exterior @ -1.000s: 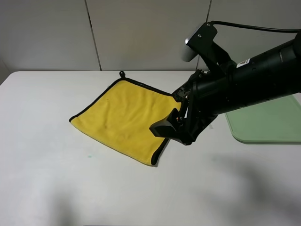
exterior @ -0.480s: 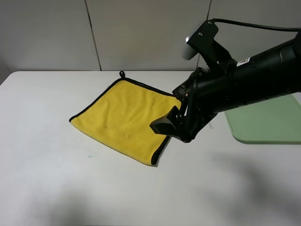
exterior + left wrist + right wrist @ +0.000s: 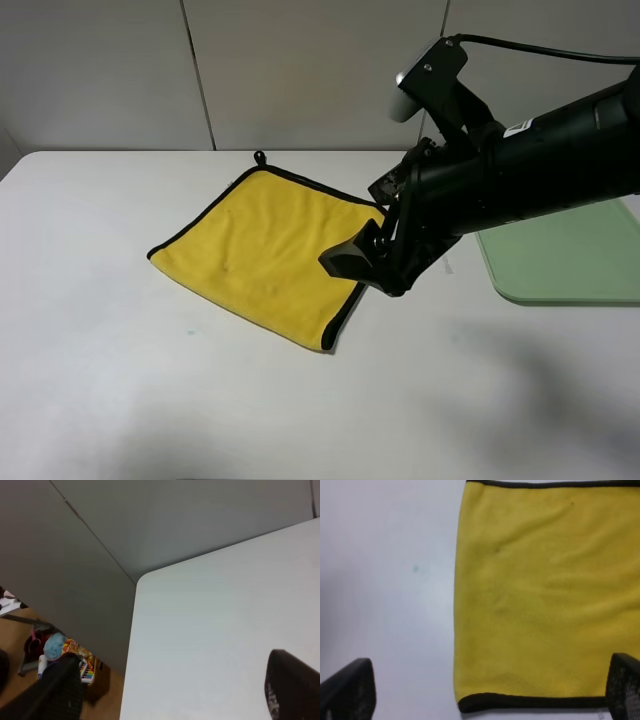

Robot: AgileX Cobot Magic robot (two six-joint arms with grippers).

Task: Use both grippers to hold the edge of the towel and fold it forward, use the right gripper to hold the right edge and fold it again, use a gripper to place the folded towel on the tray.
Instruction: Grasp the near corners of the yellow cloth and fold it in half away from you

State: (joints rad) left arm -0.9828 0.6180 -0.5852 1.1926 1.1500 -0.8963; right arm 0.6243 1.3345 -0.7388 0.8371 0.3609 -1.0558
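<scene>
Grey wall panels back a white counter (image 3: 120, 380), where the yellow towel (image 3: 260, 250) lies left of centre. Its near edge is rounded and untrimmed, so the forward fold looks done. The right hand (image 3: 362, 268) hovers over the towel's right edge, fingers spread wide, holding nothing. The left hand (image 3: 175, 690), likewise spread, faces a counter corner. The next move is to lower, pinch that right edge and carry it leftward. A pale green tray (image 3: 560, 265) waits at right.

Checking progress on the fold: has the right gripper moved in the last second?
Yes. The right gripper has shifted slightly upward in the exterior view, judged against the yellow towel, which lies unmoved.
</scene>
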